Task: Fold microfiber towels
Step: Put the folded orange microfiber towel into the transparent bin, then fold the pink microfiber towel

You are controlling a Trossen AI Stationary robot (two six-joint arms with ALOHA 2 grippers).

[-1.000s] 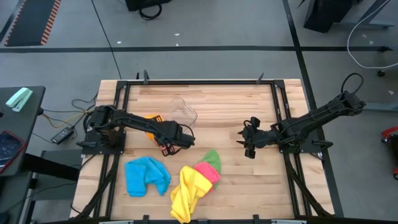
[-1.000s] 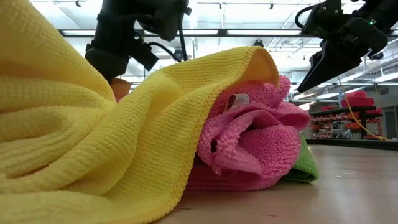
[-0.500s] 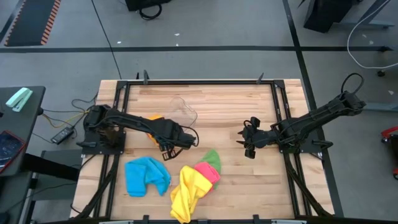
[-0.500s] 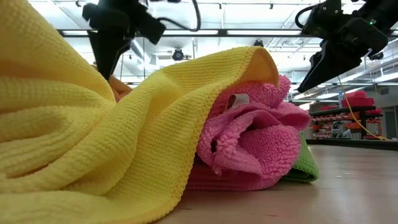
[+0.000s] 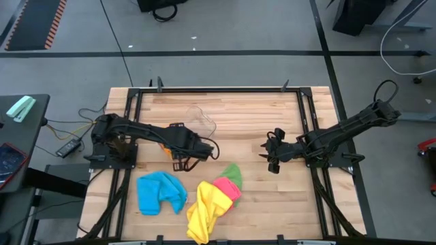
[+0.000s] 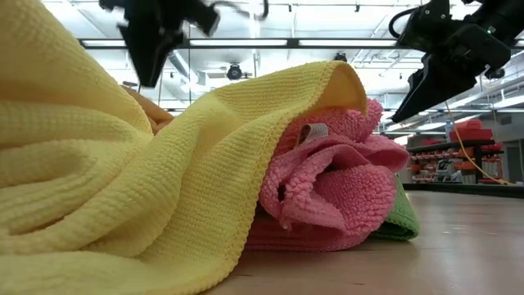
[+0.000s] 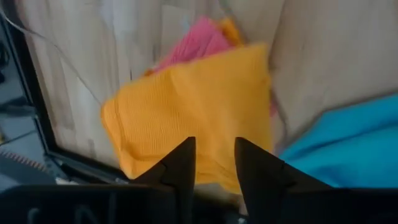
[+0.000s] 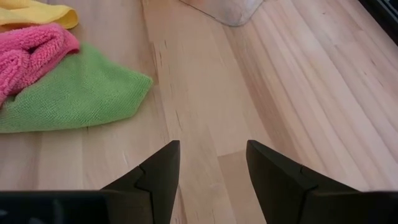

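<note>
On the wooden slatted worktop point(image 5: 252, 197), the blue microfiber towel point(image 5: 159, 192) lies at the front left, and just to its right the yellow microfiber towel point(image 5: 206, 209) overlaps the pink microfiber towel point(image 5: 227, 187), which rests on the green microfiber towel point(image 5: 234, 173). Behind them the orange microfiber towel point(image 5: 165, 138) lies under the left arm, with the clear plastic tub point(image 5: 200, 119) farther back. The left hand point(image 5: 181, 161) hangs over the orange towel, and the right hand point(image 5: 271, 158) is well apart to the right.

A clear tub point(image 5: 201, 120) sits on the wooden worktop point(image 5: 259, 116), nearer the far edge and left of centre. A black frame point(image 5: 218, 89) runs along the worktop's far edge and down both sides. Off the left edge, cables point(image 5: 75, 129) trail across the grey floor point(image 5: 225, 27) beside a dark side table point(image 5: 20, 129) carrying a pale green object point(image 5: 20, 107).
</note>
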